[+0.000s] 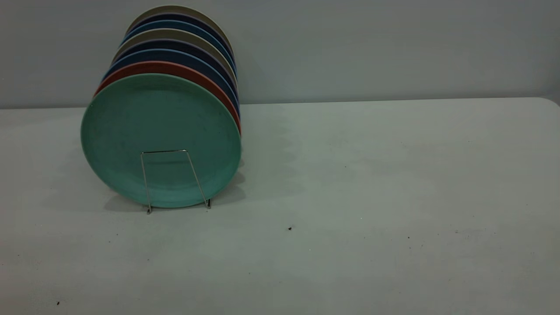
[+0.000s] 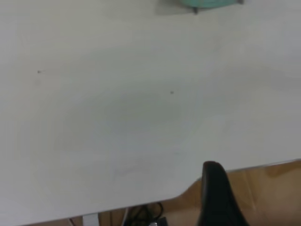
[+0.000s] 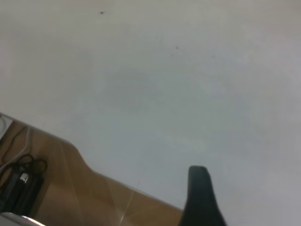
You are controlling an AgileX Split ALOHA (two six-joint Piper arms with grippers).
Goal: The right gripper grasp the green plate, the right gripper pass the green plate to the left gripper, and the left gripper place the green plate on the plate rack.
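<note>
Exterior view gives me the green plate (image 1: 162, 131) upright in the plate rack (image 1: 175, 181) on the bench (image 1: 372, 197); whether either hand is open or closed, I cannot tell.

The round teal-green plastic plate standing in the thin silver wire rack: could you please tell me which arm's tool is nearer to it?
Left, as far as shows. The left tool hangs near the table edge with the plate in its view; the right tool sees no plate.

Only 1 finger of each pincer, left (image 2: 218, 197) and right (image 3: 200, 200), inside the picture's edge.
</note>
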